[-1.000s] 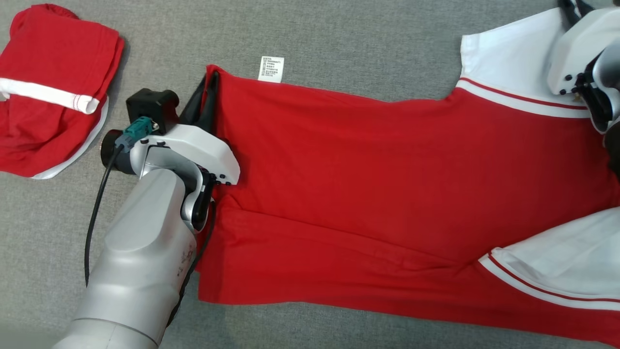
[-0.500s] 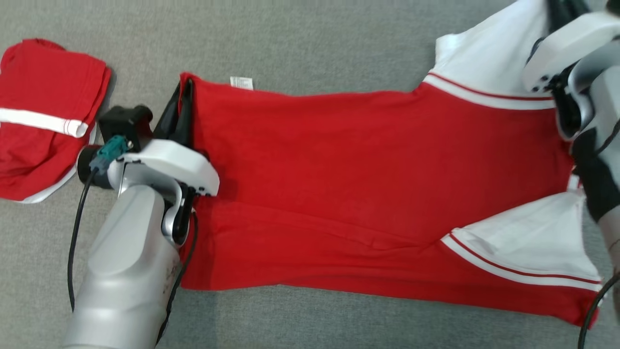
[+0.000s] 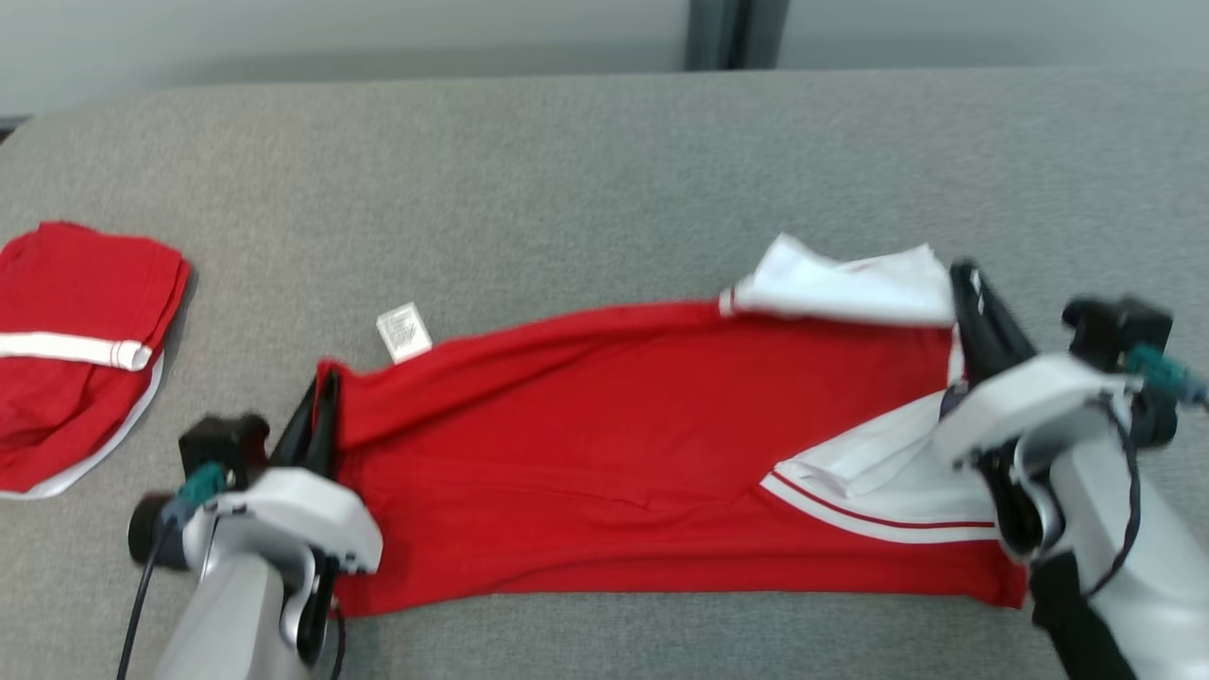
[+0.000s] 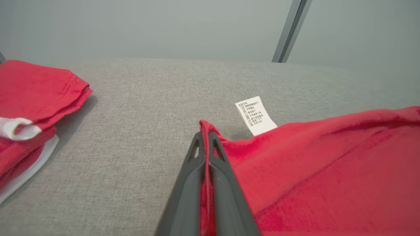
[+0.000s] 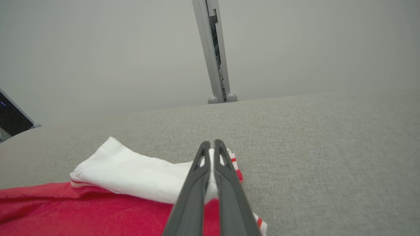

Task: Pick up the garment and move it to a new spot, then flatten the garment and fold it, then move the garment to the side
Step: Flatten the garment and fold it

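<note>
Our left gripper (image 3: 324, 387) is clamped tight on one corner of the red-and-white garment (image 3: 614, 444), and our right gripper (image 3: 963, 283) is pinched closed on its white sleeve end. The cloth lies stretched long between them across the grey table (image 3: 567, 170). A white care label (image 3: 403, 332) sticks out near the left-hand corner, and a folded red bundle (image 3: 76, 349) lies well apart at our far left.
</note>
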Controlling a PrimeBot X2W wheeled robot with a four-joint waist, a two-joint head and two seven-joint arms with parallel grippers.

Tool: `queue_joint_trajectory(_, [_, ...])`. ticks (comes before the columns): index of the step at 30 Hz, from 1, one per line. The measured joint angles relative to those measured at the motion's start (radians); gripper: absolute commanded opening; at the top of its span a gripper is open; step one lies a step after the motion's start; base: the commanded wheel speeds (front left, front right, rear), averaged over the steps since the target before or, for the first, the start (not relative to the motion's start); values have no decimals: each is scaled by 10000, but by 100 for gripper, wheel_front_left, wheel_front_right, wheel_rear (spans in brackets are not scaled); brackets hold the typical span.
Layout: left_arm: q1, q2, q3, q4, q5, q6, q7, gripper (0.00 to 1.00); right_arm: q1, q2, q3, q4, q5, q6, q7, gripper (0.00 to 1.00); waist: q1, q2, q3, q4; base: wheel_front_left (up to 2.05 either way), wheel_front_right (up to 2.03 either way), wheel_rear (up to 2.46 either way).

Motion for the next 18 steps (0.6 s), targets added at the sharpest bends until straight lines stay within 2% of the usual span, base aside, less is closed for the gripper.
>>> queue_joint_trajectory(5, [969,-54,330,10,84,-73,2,0,1327,165,-94,-391,389,0,0,0,0,0,-551,-350,0,0,0])
queue_joint_trajectory(15, [1907,-107,924,-244,362,-86,2,0,2431,470,2,-357,752,0,0,0,-1,0,-1240,-582,0,0,0])
queue_joint_trajectory(16, [1987,-100,980,-284,454,-82,2,16,2495,487,10,-274,777,0,0,0,0,0,-1284,-578,0,0,0])
queue_joint_trajectory(17, [2056,-100,999,-291,562,-71,0,40,2534,489,8,-153,805,0,0,0,0,0,-1325,-571,0,0,0])
queue_joint_trajectory(18, [2142,-107,1018,-313,629,-71,0,98,2572,483,-2,-38,805,0,0,0,0,0,-1365,-559,0,0,0])
